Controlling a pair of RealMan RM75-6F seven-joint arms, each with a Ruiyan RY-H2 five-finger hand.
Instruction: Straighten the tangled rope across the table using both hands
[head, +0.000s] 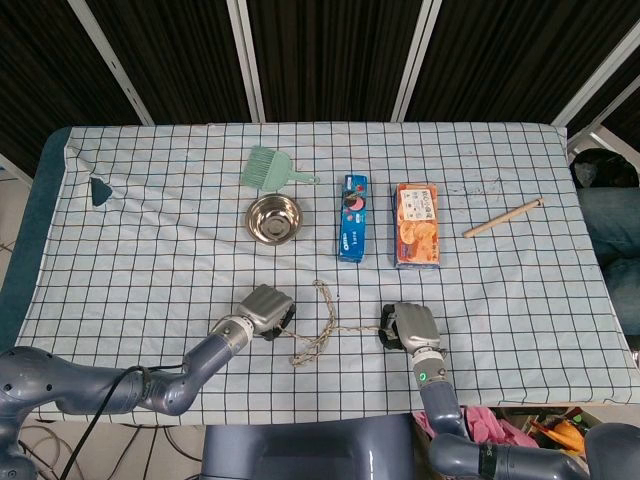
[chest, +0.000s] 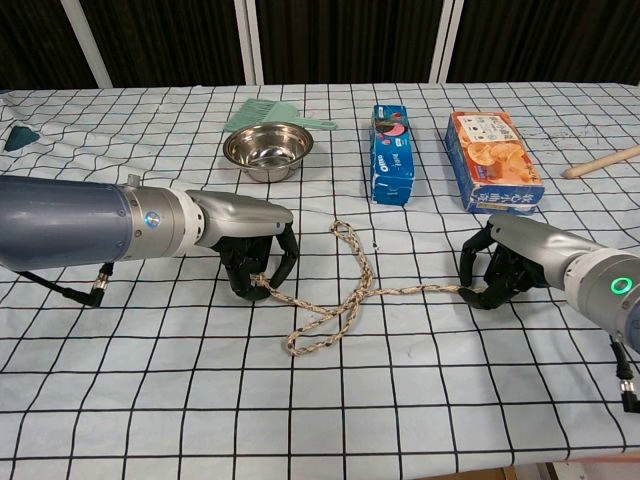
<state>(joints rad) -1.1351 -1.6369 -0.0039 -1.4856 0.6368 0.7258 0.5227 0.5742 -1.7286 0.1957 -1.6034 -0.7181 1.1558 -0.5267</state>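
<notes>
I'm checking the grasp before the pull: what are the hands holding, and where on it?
Both hold the rope: the left hand grips one end, the right hand the other; the tangled middle lies on the table.

On the desk (head: 150, 210) in front of you, the rope (chest: 335, 300) lies between your two hands, the left hand (chest: 250, 245) at one end and the right hand (chest: 500, 265) at the other. Behind it stand, from left to right, the bowl (head: 274, 217) with the dustpan (head: 268, 168) behind, two boxes (head: 352, 218) (head: 417, 224), and the stick (head: 502, 217).
</notes>
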